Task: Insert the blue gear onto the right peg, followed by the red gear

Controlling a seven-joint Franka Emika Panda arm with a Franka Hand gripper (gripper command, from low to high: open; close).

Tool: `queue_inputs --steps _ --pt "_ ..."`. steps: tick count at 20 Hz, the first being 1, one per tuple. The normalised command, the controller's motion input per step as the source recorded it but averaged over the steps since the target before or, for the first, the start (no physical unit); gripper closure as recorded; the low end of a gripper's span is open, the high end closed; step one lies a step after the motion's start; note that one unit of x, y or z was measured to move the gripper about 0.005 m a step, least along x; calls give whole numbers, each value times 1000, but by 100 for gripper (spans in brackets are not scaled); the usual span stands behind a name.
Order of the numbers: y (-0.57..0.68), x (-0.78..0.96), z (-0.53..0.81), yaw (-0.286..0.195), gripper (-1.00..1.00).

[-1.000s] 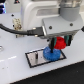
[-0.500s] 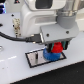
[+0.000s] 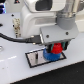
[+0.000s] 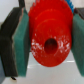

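I am pinching the red gear (image 4: 49, 41), toothed with a dark centre hole, between my fingers (image 4: 21, 46), directly above the blue gear (image 3: 54, 55) on the white plate (image 3: 36, 59). Since a second ago I am sitting lower.

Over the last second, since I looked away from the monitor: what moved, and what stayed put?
The gripper, shut on the red gear, came down a little, so that gear now sits just above the blue gear; whether they touch is unclear. Nothing was let go: in the wrist view the pads clamp the red gear's sides. The blue gear and the white plate stayed where they were.
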Motion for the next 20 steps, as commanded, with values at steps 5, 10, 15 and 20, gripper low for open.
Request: queue_inputs --steps 5,10,15,20 --pt "-1 34 199 0 100" --pt "-41 91 54 0 100" --pt "-33 118 -15 0 100" --pt "-50 137 -34 0 100"
